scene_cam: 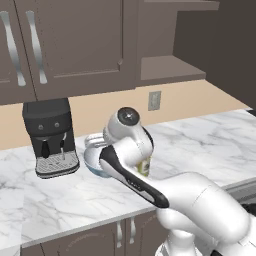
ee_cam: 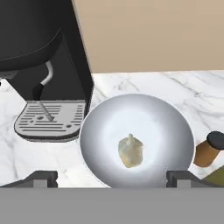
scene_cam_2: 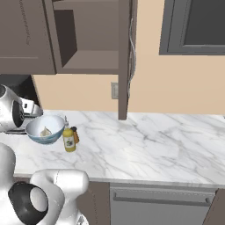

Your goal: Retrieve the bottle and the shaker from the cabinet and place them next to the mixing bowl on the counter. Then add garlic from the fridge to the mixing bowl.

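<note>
The pale blue-grey mixing bowl stands on the white marble counter, and a garlic bulb lies in its whitish inside. My gripper hangs open just above the bowl, with nothing between its fingertips. Right of the bowl stand the yellow bottle and, touching or nearly touching it, the small orange-brown shaker with its dark cap. In the left base view my arm hides most of the bowl and bottle. The open cabinet above is bare. The fridge is out of view.
A black coffee machine stands close on the bowl's left, its drip tray almost touching the rim. A wall socket sits behind. Door-fronted cupboards hang overhead. Bare marble stretches to the right.
</note>
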